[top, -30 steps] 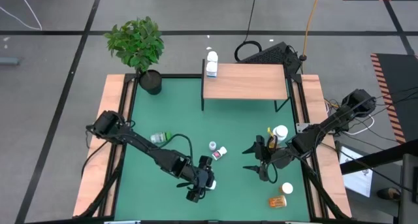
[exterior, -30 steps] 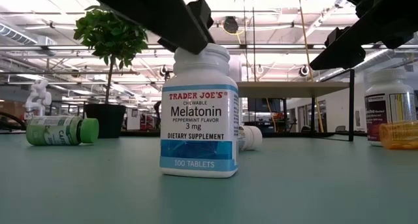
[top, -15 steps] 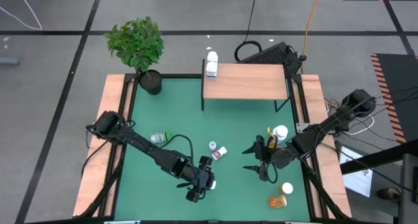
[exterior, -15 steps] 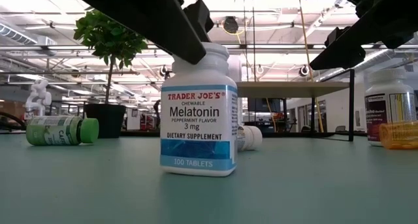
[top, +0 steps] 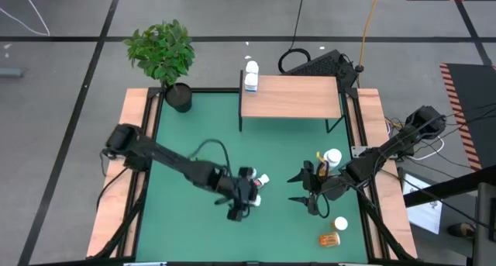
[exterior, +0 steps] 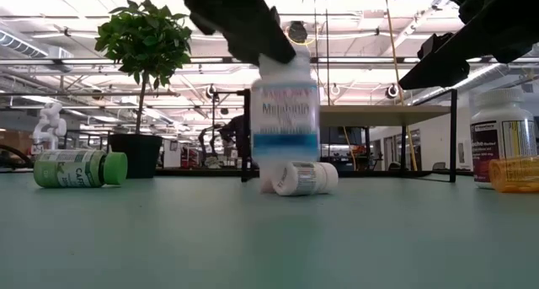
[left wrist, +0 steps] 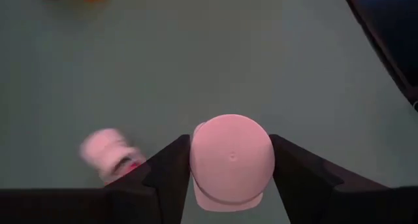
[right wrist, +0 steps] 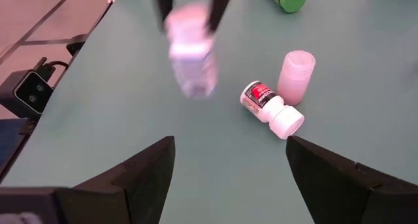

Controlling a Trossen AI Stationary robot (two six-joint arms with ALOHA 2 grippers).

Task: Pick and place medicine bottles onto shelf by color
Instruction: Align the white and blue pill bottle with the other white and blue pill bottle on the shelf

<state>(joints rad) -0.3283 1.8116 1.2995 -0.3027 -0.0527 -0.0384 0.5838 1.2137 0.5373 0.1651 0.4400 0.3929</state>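
A white medicine bottle (exterior: 286, 112) with a blue-banded label hangs upright over the green mat, my left gripper (left wrist: 230, 152) shut on its top. It is just on the near side of two small white bottles, one lying (right wrist: 271, 110) and one standing (right wrist: 297, 77). My right gripper (top: 308, 192) waits open over the mat's right part, touching nothing. The light-wood shelf (top: 291, 97) stands at the far edge, with two white bottles (top: 251, 76) on its far left corner. A green-capped bottle (exterior: 80, 168) lies on its side at the left. My left gripper pinches the white bottle's cap (left wrist: 196, 152) between its two fingers (left wrist: 166, 175), one on each side. The fingers slant down from the table's left and near side. The bottle hangs upright below them, a little above the mat.
A big white bottle (top: 332, 157) stands beside the right arm. A white-capped bottle (top: 341, 223) and a lying amber one (top: 329, 239) are at the near right corner. A potted plant (top: 163, 53) stands at the far left corner. Wooden rails run along both sides.
My left gripper has carried the white bottle up off the mat. It has moved it toward the far edge and slightly right, up to the two small bottles. The bottle has stayed upright.
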